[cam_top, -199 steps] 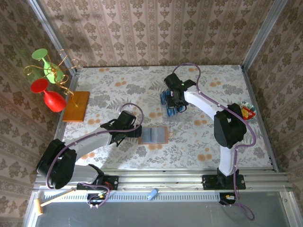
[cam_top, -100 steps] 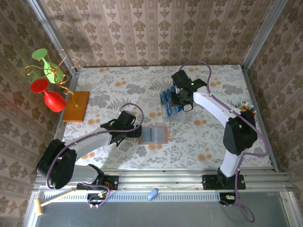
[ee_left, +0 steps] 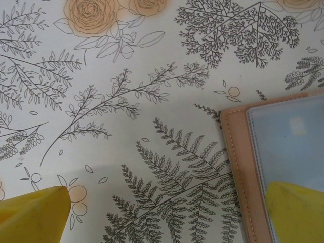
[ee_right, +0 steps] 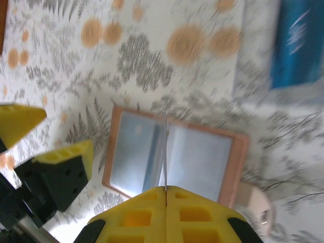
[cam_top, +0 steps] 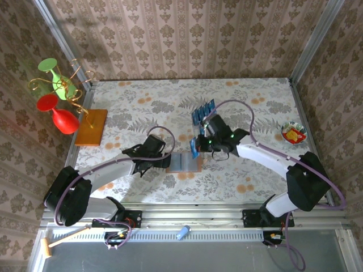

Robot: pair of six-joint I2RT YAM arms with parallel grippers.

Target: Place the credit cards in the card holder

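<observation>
The card holder (cam_top: pixel 182 163) lies open on the flowered table, its grey pockets facing up. My right gripper (cam_top: pixel 198 147) hangs just above its far edge, shut on one blue credit card (cam_top: pixel 194 147) held upright. From the right wrist, that card (ee_right: pixel 165 147) shows edge-on over the middle fold of the card holder (ee_right: pixel 202 162), pinched in my right gripper (ee_right: pixel 166 190). The other credit cards (cam_top: pixel 202 113) stand fanned together farther back, a blue blur (ee_right: pixel 296 45) from the right wrist. My left gripper (cam_top: pixel 161 159) stands open at the holder's left edge (ee_left: pixel 235 167), one yellow fingertip (ee_left: pixel 296 210) over the pocket.
An orange-brown board (cam_top: pixel 92 126) at the left edge carries a wire stand with a red glass (cam_top: pixel 63 118) and a green glass (cam_top: pixel 54 76). A small bowl (cam_top: pixel 294 133) of coloured pieces sits at the right edge. Patterned walls close three sides.
My right arm has swung from the fanned cards toward the near left, carrying one card to just over the open card holder. The left arm has stayed in place.
</observation>
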